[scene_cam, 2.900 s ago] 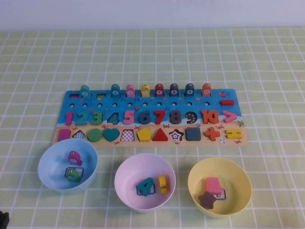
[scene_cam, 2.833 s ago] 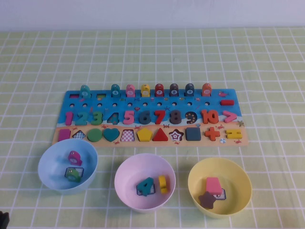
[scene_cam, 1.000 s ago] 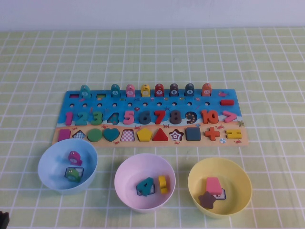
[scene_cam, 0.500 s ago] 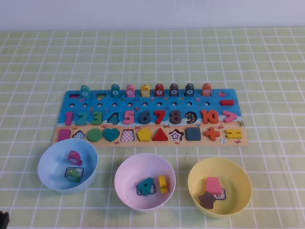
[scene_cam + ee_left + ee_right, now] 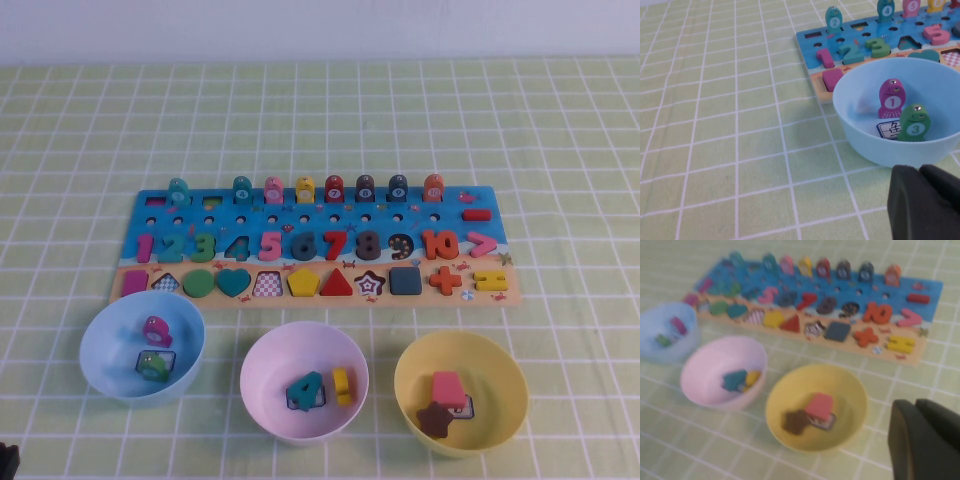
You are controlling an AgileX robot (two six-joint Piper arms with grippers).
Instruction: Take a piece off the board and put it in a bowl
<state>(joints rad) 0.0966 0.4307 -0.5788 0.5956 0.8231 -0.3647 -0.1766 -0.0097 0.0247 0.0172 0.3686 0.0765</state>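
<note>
The orange-red plus piece (image 5: 445, 280) lies in its slot on the tan strip of the board (image 5: 450, 198), between the dark square and the yellow equals sign. It also shows in the right wrist view (image 5: 866, 336). The yellow bowl (image 5: 505, 375) stands in front of the board at the right and holds a pink piece and a brown star. My right gripper (image 5: 914, 405) is shut and empty, near the yellow bowl (image 5: 785, 395), out of the high view. My left gripper (image 5: 922, 172) is shut and empty, just in front of the light blue bowl (image 5: 860, 125).
A pale pink bowl (image 5: 262, 385) with a teal 4 and a yellow piece stands in the middle. The light blue bowl (image 5: 105, 345) at the left holds two fish pegs. A green checked cloth covers the table. A black bit of the left arm (image 5: 6, 460) shows at the bottom left corner.
</note>
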